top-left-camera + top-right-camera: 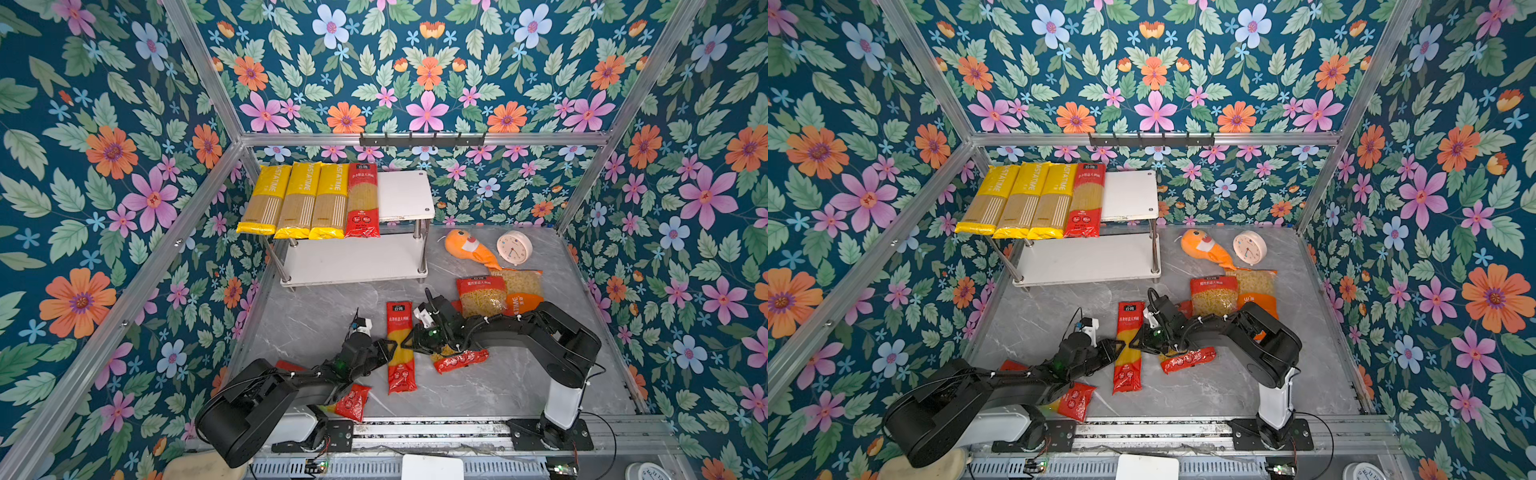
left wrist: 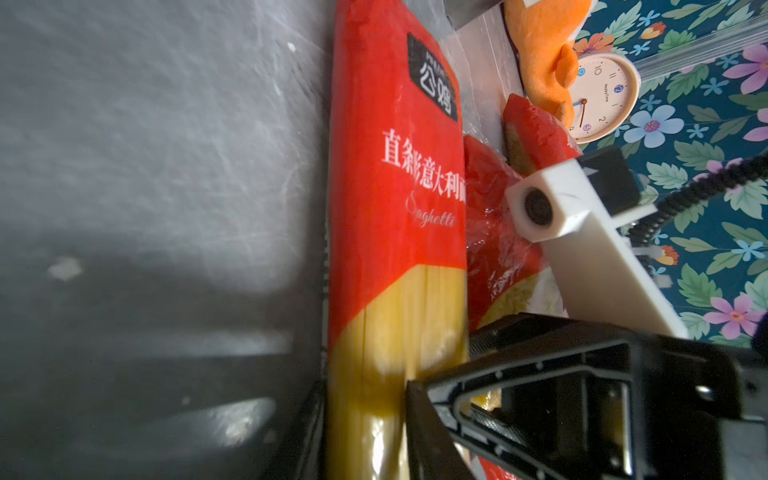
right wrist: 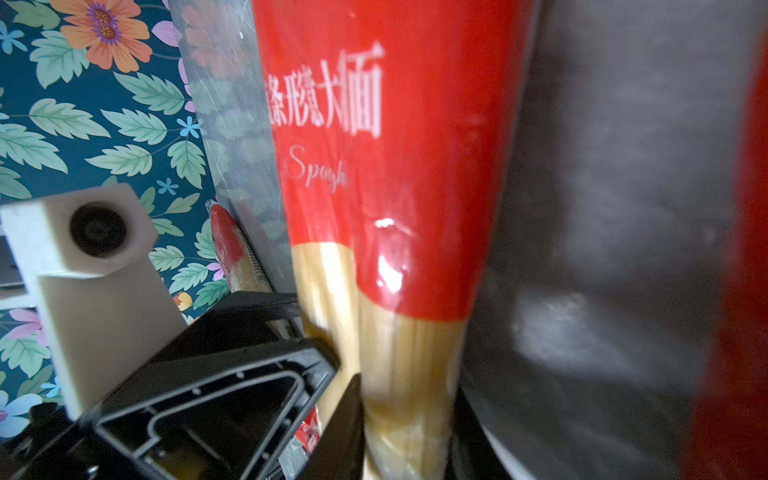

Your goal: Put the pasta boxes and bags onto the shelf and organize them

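4 of 9 done: three yellow PASTATIME spaghetti packs (image 1: 300, 199) plus shelved red spaghetti pack (image 1: 362, 199) sit side by side on shelf (image 1: 405, 195) top tier; lower tier bare. Left on table (image 1: 478, 395): centre red spaghetti pack (image 1: 401, 368), red bag under right arm, red bag (image 1: 352, 402) under left arm, red short-pasta bag (image 1: 482, 296), orange PASTATIME bag (image 1: 521, 291). Left gripper (image 1: 390, 345) and right gripper (image 1: 409, 338) both look pinched narrow on centre red spaghetti pack, from opposite sides.

Red plastic pack under left arm (image 1: 352, 402): you see only its ends.
Red plastic pack under right arm (image 1: 460, 360): far part hidden.
Orange plastic bag (image 1: 523, 293): partly covered, lettering incomplete.
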